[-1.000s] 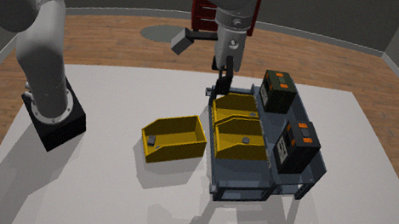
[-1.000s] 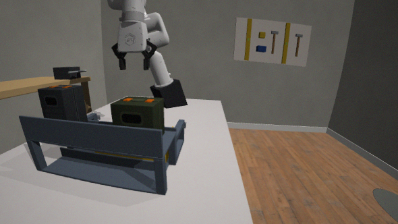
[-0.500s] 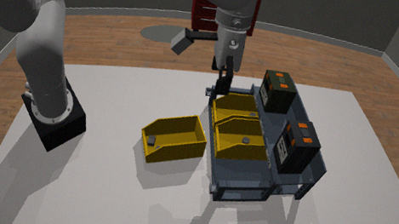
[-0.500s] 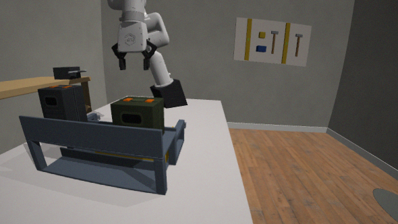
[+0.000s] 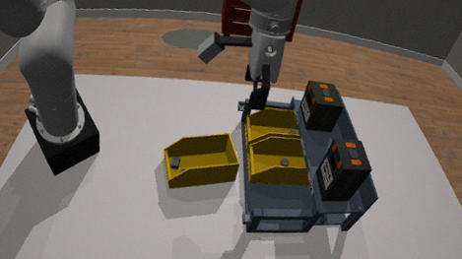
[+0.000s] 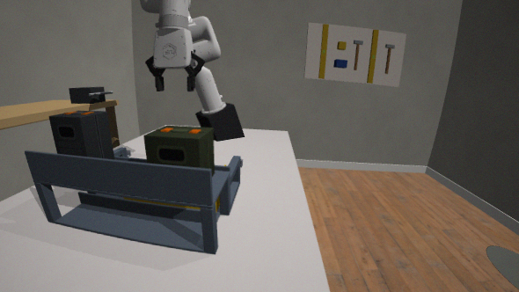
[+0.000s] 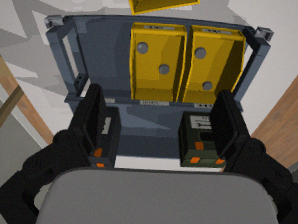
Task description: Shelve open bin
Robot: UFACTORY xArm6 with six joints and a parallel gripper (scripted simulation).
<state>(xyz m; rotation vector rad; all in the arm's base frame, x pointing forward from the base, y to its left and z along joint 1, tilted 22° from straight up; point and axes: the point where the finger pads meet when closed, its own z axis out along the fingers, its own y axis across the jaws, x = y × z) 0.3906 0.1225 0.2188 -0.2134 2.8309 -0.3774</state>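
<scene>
Bins: yellow throughout, both the loose bin point(image 5: 204, 175) point(image 7: 165, 6) and the shelved pair. Shelf point(image 5: 275, 202) point(image 6: 119, 178) point(image 7: 102, 45): slate blue-grey. One case point(image 5: 323, 108) point(image 6: 178, 147) point(image 7: 192, 140) dark green, the other point(image 5: 346, 173) point(image 6: 79, 134) point(image 7: 111, 131) charcoal; both with orange patches. Tabletop point(image 5: 129, 113) point(image 6: 264, 229): off-white. Floor point(image 5: 123, 55) point(image 6: 369, 220): brown, plank-patterned. Jaws point(image 5: 255, 99) point(image 6: 175, 83): black. Base block point(image 5: 90, 139) point(image 6: 230, 123): black.
</scene>
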